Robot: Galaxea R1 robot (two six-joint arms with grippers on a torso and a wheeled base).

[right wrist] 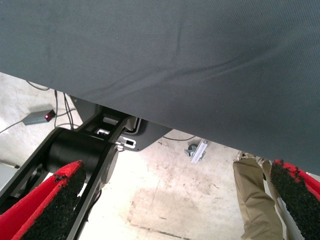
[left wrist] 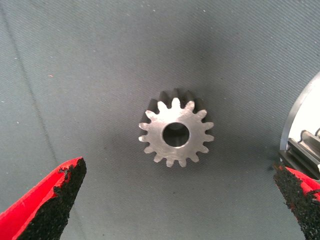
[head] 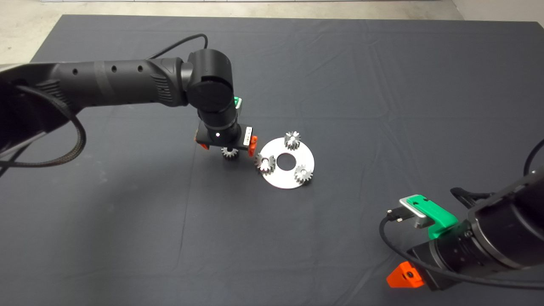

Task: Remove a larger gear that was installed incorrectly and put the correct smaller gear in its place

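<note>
A small silvery gear [head: 230,153] lies flat on the dark mat, just left of the round metal plate [head: 293,180]. I take it for the smaller gear [left wrist: 175,132]. My left gripper [head: 229,146] hangs straight above it, open, with its red fingers [left wrist: 55,200] well apart on either side and not touching it. Three gears stand on the plate. The one at the plate's left edge [head: 264,163] looks slightly wider and overhangs the rim, so I take it for the larger gear [left wrist: 306,150]. My right gripper [head: 406,274] is parked at the lower right, open.
The plate has a round centre hole [head: 285,160], with two more small gears at its far side [head: 292,140] and right side [head: 303,174]. In the right wrist view, the mat's edge, the robot base [right wrist: 80,150] and a person's leg [right wrist: 252,200] show.
</note>
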